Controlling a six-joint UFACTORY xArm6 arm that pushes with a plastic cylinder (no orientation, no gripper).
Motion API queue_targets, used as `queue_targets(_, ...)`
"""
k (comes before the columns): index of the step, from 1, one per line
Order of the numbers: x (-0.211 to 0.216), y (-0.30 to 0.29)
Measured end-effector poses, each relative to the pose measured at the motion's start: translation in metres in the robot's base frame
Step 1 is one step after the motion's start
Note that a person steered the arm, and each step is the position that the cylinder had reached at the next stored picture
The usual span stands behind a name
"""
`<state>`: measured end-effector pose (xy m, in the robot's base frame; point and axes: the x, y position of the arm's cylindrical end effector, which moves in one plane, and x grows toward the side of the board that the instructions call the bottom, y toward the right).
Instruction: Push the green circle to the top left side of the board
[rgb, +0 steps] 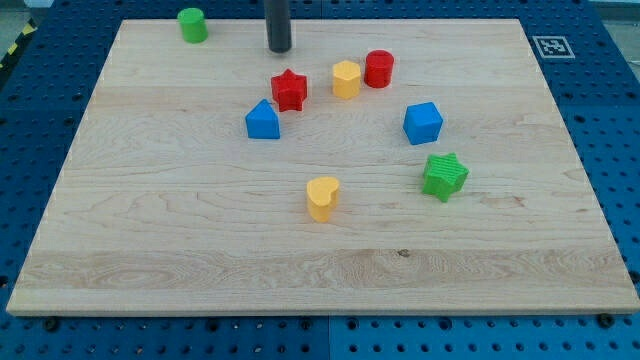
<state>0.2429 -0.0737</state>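
The green circle (193, 25) stands near the board's top left corner. My tip (279, 48) is at the view's top, to the right of the green circle and apart from it, with a wide gap between them. The tip is above the red star (289, 89) and does not touch any block.
A blue block (263, 120) sits below-left of the red star. A yellow hexagon (346, 79) and a red cylinder (379, 69) stand right of the tip. A blue cube (422, 123), a green star (444, 176) and a yellow heart (322, 197) lie lower. The wooden board (150, 250) fills most of the view.
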Motion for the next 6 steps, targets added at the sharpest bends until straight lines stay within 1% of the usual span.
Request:
queue_targets(2,-0.045,-0.072)
queue_targets(4,-0.051,-0.128)
queue_targets(5,-0.05,-0.094)
queue_targets(6,-0.018,-0.016)
